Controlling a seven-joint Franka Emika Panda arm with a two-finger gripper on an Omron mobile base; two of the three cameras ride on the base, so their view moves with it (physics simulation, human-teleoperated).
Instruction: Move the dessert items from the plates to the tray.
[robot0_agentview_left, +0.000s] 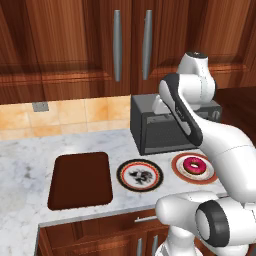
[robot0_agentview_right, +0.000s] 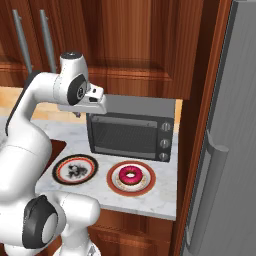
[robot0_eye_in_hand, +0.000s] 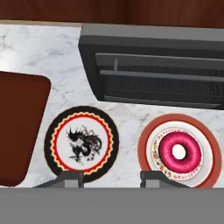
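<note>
Hanging high above the counter in the left base view, the arm hides its own hand; the donut (robot0_agentview_left: 194, 165) sits on the orange-rimmed plate (robot0_agentview_left: 178, 169), the black-rimmed plate (robot0_agentview_left: 139, 175) lies beside it, and the tray (robot0_agentview_left: 80, 180) is beyond that.

From the right base view, the gripper (robot0_agentview_right: 76, 114) hovers well above the black-rimmed plate (robot0_agentview_right: 75, 169), in front of the oven (robot0_agentview_right: 132, 132), with nothing in it; the donut (robot0_agentview_right: 130, 175) is below and off toward the fridge side.

Through the hand view, the two finger tips (robot0_eye_in_hand: 70, 179) stand part open and empty. The black-rimmed plate (robot0_eye_in_hand: 81, 143) lies just ahead of one tip, the donut (robot0_eye_in_hand: 180, 151) just ahead and outside the other. I judge this the approach step: the next move calls for shifting over the donut, then descending.
</note>
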